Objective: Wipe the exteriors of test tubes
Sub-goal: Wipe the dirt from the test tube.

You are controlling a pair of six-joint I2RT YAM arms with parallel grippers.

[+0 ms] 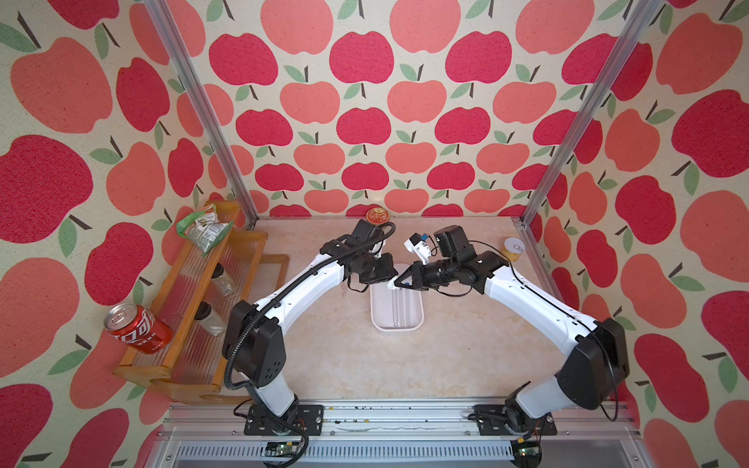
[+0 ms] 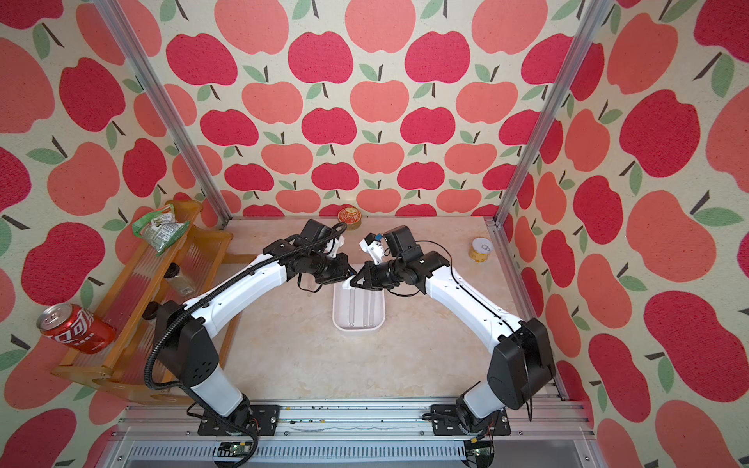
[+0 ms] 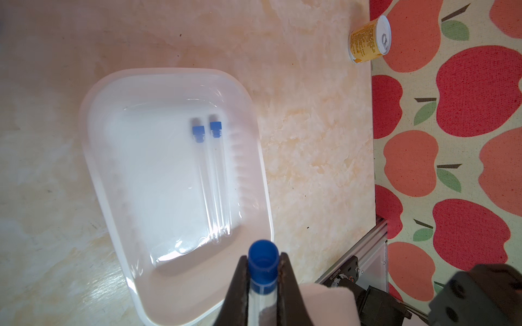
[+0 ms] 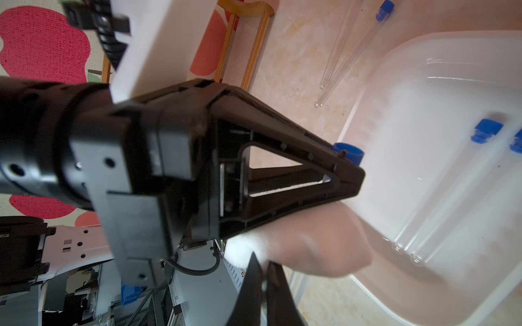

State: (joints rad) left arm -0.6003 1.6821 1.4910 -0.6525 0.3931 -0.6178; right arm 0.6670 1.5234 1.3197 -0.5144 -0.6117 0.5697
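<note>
Risks wiping little but the cap: clamps the held tube lengthwise in the left gripper, blue cap poking past the tips, most of the clear body shielded by the black fingers. Could slide the held tube along that smooth grip by pushing on the cap end with the cloth, or lever it askew by pressing from one side. Could then drop it into the tray, onto the tray tubes lying side by side in the tray's 3 o'clock half. Could snag the cloth on the left gripper, given so little room there. Might lose the cloth as well: pinches only one edge of it in the right gripper, closed almost to nothing, the bulk bulging free.

Reaches in from 7 o'clock with the left arm and from 5 o'clock with the right, elbows bent outward, wrists meeting over the tray's 12 o'clock end in both top views. Angles the left gripper down toward the tray, closed hard on the held tube. Points the right gripper toward 9 o'clock, at the left one, with the cloth just beside the cap end; cannot tell touching from nearly touching. Shows two bench tubes lying together on the bench off the tray's 10 o'clock corner, near it but apart.
</note>
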